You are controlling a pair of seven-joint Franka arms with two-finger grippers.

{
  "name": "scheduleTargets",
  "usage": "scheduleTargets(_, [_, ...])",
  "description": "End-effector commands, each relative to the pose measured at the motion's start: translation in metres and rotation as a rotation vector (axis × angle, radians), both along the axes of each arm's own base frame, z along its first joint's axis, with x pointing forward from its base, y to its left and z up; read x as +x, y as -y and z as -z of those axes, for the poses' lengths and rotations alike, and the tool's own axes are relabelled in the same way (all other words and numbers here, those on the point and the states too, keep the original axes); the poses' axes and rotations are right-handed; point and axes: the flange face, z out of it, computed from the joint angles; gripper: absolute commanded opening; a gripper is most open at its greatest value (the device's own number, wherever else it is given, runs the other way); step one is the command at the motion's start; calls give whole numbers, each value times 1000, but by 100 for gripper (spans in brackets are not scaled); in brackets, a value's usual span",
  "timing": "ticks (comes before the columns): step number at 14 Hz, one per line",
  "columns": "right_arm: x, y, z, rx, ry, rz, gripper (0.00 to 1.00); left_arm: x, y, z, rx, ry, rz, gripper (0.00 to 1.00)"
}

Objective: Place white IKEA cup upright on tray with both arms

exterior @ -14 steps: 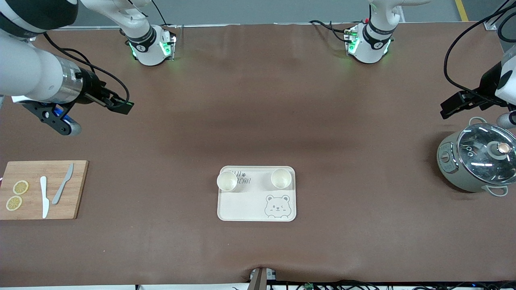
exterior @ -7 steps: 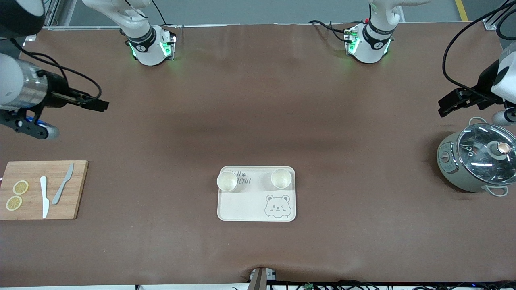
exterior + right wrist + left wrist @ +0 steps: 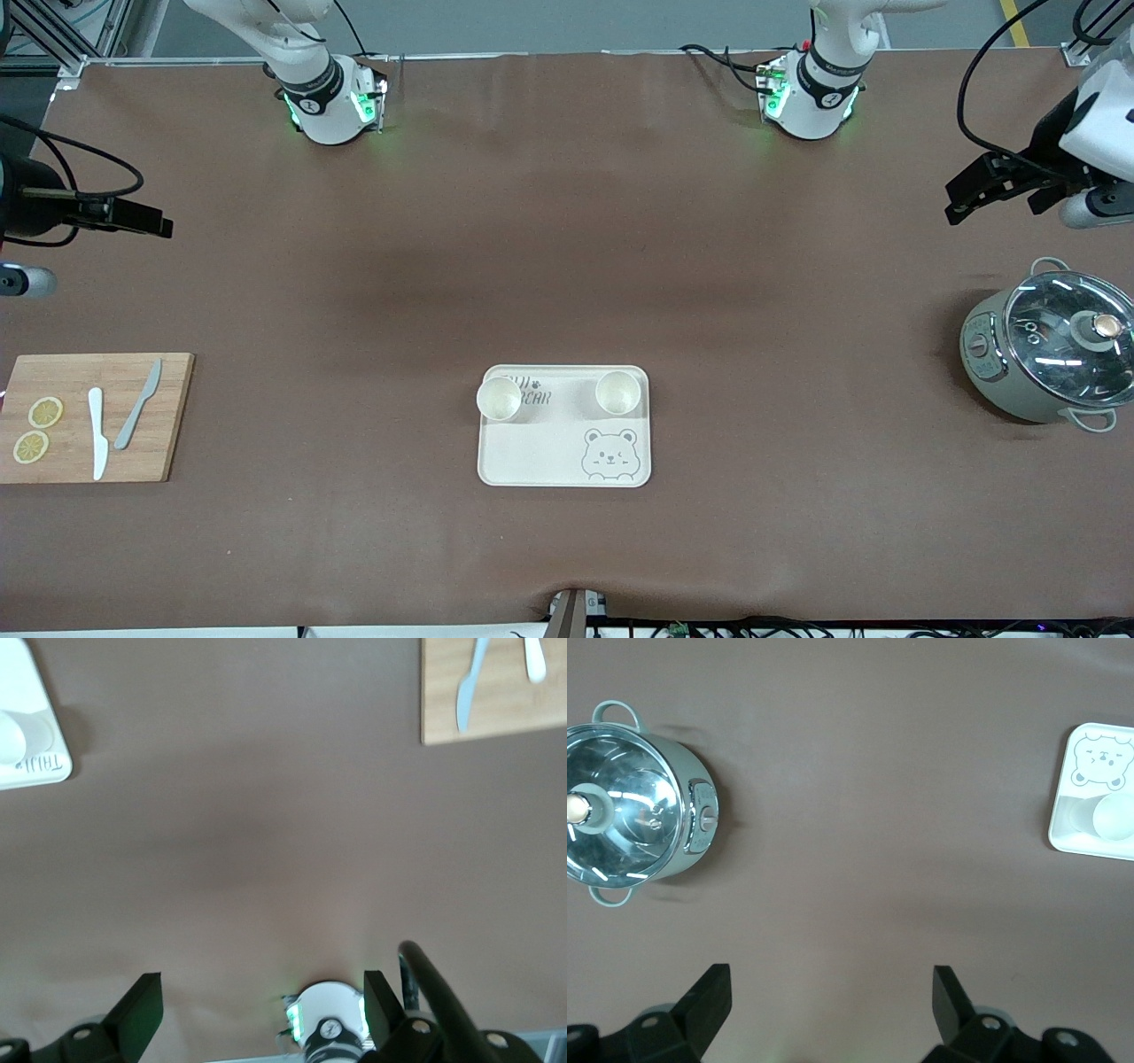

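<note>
Two round white cups upright on flat cream tray.
We see left gripper and right gripper spread, empty, over bare brown table.

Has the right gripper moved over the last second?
Yes. The right gripper has drawn back toward the right arm's end of the table and away from the tray, which has stayed put. Its fingers are open, holding nothing.

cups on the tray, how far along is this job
It looks finished. Both white cups, one and the other, stand upright, mouths up, on the tray. Nothing is in hand: the left gripper hangs with jaws open over bare table beside the pot, and the right gripper is open and empty over bare table toward its own end. Nothing looks left to place.
</note>
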Motion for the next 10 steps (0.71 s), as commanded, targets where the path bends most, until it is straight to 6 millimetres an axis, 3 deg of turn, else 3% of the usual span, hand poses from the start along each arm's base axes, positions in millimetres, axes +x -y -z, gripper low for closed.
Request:
scheduleTargets(1, [-32, 21, 2, 15, 47, -11, 100, -18, 2, 5, -16, 13, 44, 100])
scheduleTargets(3, [-45, 23, 2, 28, 75, 4, 100, -22, 3, 3, -26, 12, 82, 100])
scheduleTargets(6, [-58, 7, -7, 27, 131, -18, 100, -26, -4, -5, -25, -18, 116, 100])
scheduleTargets(8, [-57, 30, -3, 30, 133, 23, 100, -28, -9, -18, -27, -27, 108, 100])
scheduleTargets(10, [-54, 33, -5, 33, 131, 23, 100, -30, -11, -19, -27, -37, 103, 100])
